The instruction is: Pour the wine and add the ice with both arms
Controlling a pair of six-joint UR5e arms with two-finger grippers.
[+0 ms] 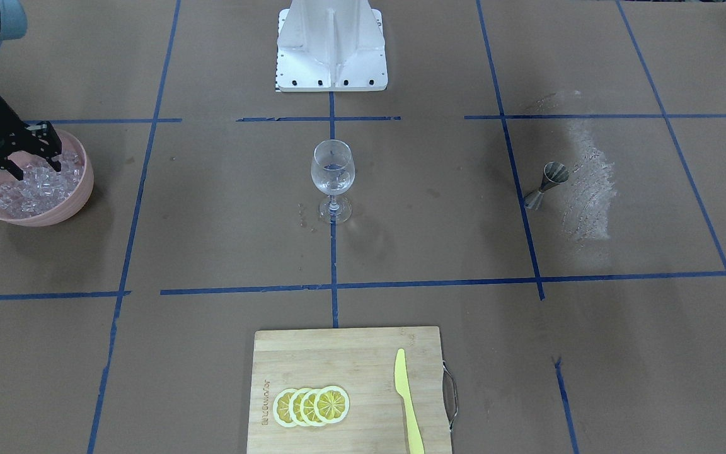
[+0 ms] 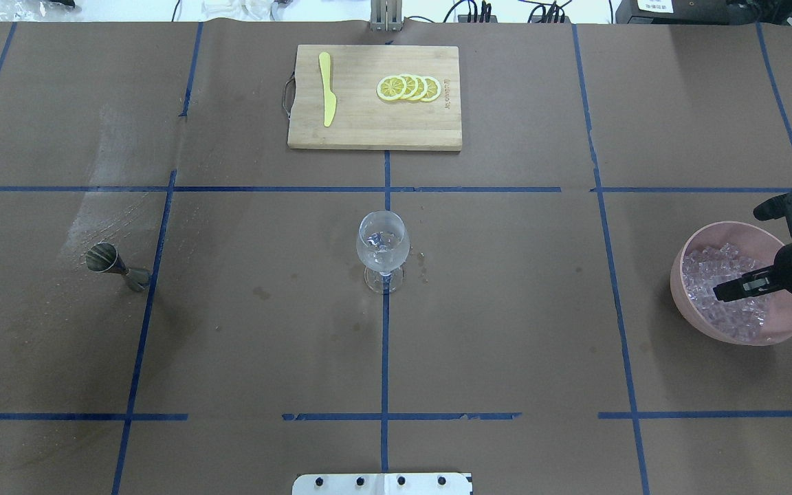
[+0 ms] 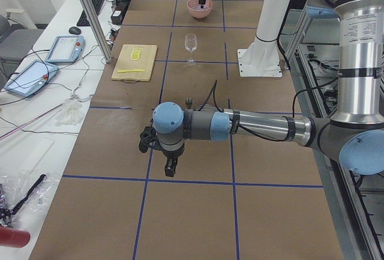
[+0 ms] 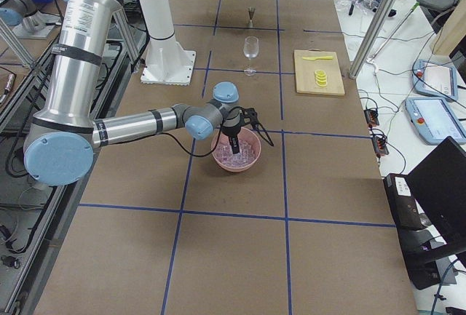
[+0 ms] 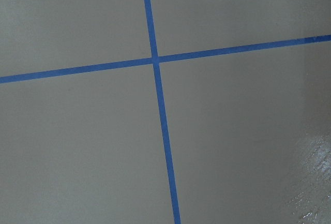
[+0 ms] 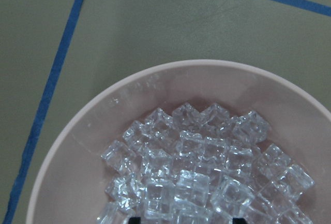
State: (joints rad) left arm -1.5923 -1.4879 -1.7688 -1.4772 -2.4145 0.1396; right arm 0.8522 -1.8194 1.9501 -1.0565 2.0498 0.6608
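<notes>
The pink bowl (image 1: 86, 184) holds a heap of clear ice (image 1: 35, 189) at the table's right end. My right gripper (image 1: 38, 162) hangs partly open just over the ice (image 2: 733, 313), fingers closing above the bowl (image 2: 678, 275). The right wrist view looks straight down on the ice (image 6: 196, 172), with two fingertips barely showing at the bottom edge. The wine glass (image 1: 333, 173) stands at mid-table with a little clear wine (image 2: 382, 258) in it. My left gripper (image 3: 159, 154) hovers over bare table far from the glass; I cannot tell whether it is open or shut.
A metal jigger (image 2: 117, 267) stands upright beside a white powdery smear (image 1: 590, 183). A wooden cutting board (image 2: 368, 130) at the far edge carries lemon slices (image 2: 410, 88) and a yellow knife (image 2: 327, 89). The white base block (image 1: 331, 47) stands behind the glass.
</notes>
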